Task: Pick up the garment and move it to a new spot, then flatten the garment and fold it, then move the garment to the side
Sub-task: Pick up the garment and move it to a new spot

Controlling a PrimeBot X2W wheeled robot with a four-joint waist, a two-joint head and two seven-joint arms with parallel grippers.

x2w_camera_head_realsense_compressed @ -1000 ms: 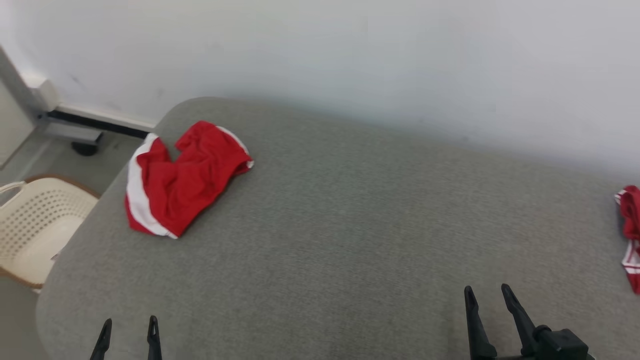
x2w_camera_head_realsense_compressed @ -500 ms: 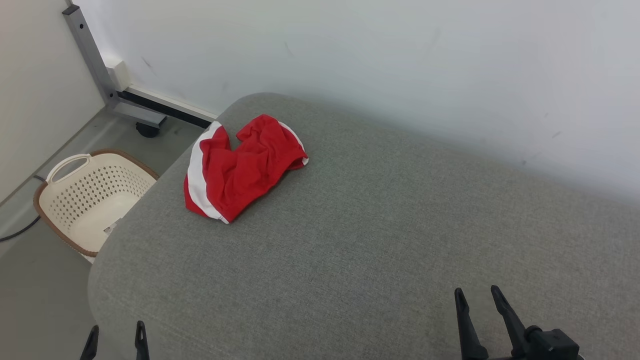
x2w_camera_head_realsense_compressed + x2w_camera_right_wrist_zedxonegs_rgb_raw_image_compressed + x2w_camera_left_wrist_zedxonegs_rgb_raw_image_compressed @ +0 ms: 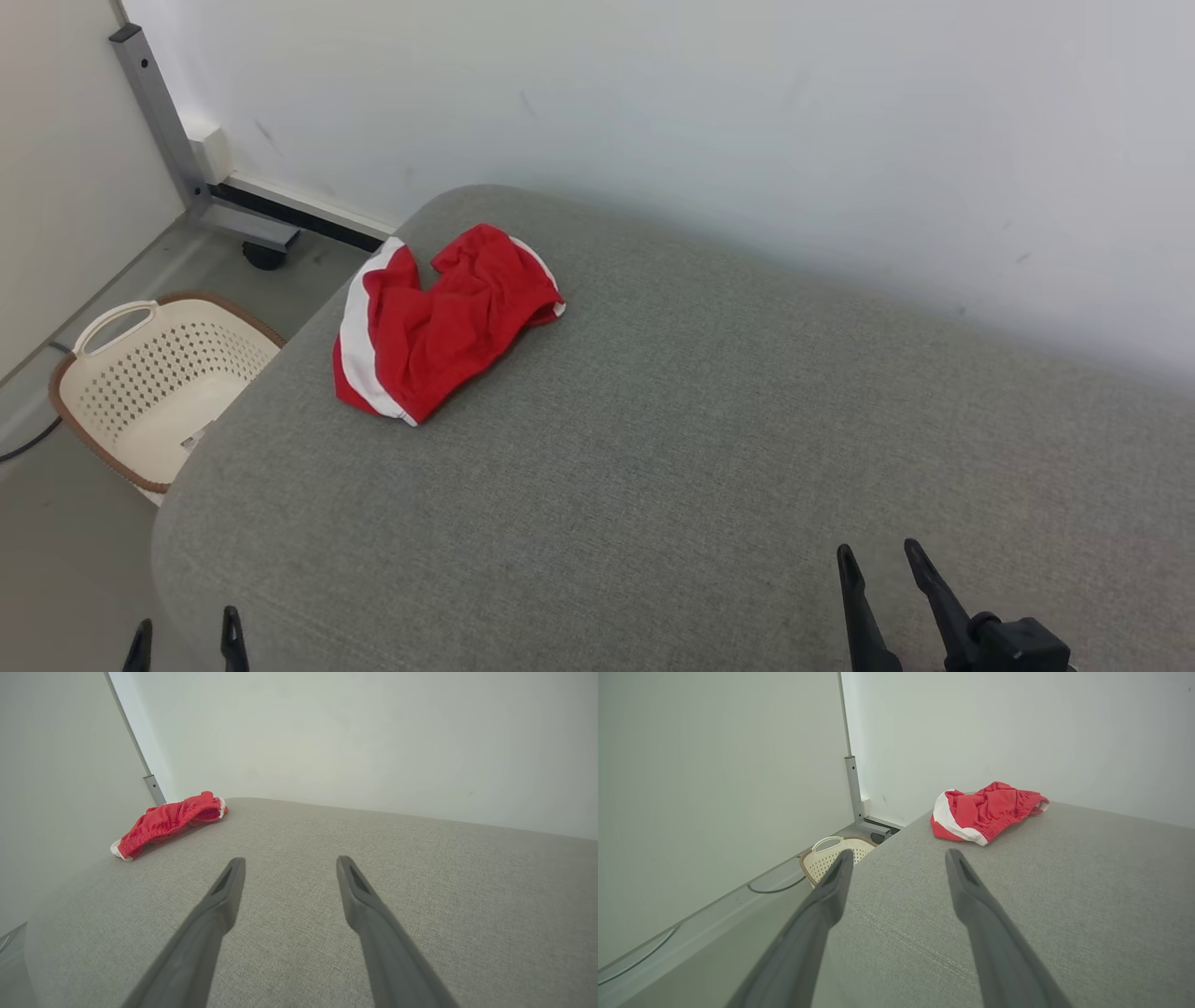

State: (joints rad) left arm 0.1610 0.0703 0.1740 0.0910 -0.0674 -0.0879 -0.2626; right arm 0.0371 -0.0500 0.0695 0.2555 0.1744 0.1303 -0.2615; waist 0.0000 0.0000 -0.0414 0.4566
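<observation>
And there's the red garment (image 3: 439,322) with its white trim, lying crumpled on the grey cushion (image 3: 709,448), right up at the cushion's far left corner, close to the rounded edge. We see it in a loose heap, the white band turned toward the cushion's left side and a gathered elastic hem facing the cushion's middle. Both grippers are well apart from it. Down at the cushion's near left corner hovers the left gripper (image 3: 185,621), fingers spread wide and empty, one finger showing past the cushion's edge over the floor. Along the cushion's near edge toward the right, the right gripper (image 3: 878,549) hangs above the grey fabric, its jaws just as far apart and holding nothing. Off the cushion's left side we've got a cream perforated basket (image 3: 149,392) standing on the floor, and a pale wall (image 3: 747,112) runs behind the cushion's far edge, with a grey metal post (image 3: 154,112) rising beyond the far left corner
</observation>
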